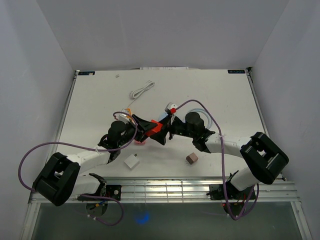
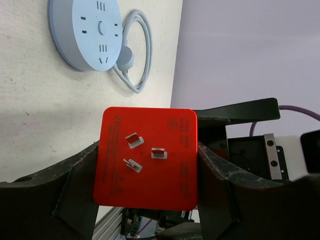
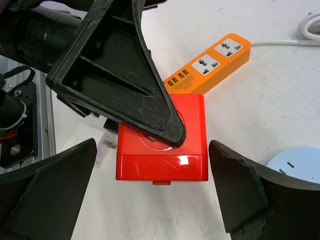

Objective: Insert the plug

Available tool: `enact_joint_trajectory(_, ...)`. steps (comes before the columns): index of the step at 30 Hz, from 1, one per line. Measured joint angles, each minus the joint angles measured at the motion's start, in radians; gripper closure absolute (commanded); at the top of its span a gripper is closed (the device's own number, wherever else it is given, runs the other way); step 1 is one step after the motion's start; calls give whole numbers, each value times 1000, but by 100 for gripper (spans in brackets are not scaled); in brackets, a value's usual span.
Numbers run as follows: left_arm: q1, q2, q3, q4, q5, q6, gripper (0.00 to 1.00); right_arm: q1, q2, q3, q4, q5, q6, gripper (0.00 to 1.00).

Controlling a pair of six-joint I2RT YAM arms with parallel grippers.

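Plug (image 2: 147, 157): red, square body, three flat prongs facing the left wrist camera. It sits at the centre of the top view, between the two arms, and appears lifted clear of the table. Left claw (image 2: 148, 167) is clamped on it, one finger against each side face. Right claw (image 3: 152, 150) stands wide apart, a finger either side of the plug with a gap showing on both sides, touching nothing.

Progress, as I judge it: the plug is picked up and carried by the left claw alone. It is not inserted; the prongs are bare and no socket is near them. There are two candidate sockets.
- Round blue socket (image 2: 85, 30): upper left of the left wrist view, flat on the table, well apart from the plug.
- Orange power strip (image 3: 210, 67): upper right of the right wrist view, beyond the plug.

I cannot tell which is meant. Left to do: bring the prongs over matching slots, line them up, press home.

Surface: white table (image 1: 100, 100), matte, faintly speckled close up. Also on it:
- a coiled white cable (image 1: 141, 90), upper centre of the top view
- a small white block (image 1: 132, 162) and a small brown block (image 1: 192, 159), lower centre
- a metal rail (image 1: 175, 189) along the bottom edge

Room: plain pale grey walls (image 1: 160, 30) enclose the table on three sides. Purple cables (image 1: 30, 155) loop off both arms.
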Motion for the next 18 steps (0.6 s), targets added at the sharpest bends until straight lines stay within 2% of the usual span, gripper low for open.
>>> enact_joint_trajectory(6,0,0,0,-2,0,-63,100,0,-2,-34,96,-5,26,1)
enact_joint_trajectory(18,0,-7,0,-2,0,-130,100,0,0,-40,175,27,48,0)
